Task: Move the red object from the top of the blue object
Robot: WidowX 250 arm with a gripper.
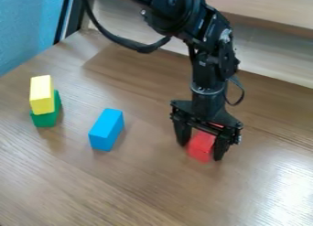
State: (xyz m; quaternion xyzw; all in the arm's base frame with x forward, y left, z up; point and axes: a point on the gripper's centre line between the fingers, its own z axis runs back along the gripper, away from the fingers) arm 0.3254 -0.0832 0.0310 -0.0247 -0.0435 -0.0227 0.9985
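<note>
1. The hand [200, 152] points down at the counter [128, 188], its two fingers clamped on the red block [201, 145], one against either side.
2. The red block sits low between those fingers, down at counter level and well apart from the blue block.
3. The blue block [106, 128] lies on the counter to the left of the hand, as the camera sees it.
4. Farther left from the hand, beyond the blue block, the yellow block [41, 94] rests on top of the green block [46, 120].
5. The black arm [207, 69] comes in above the hand, with a dark cable [125, 41] looping off to the left.
</note>
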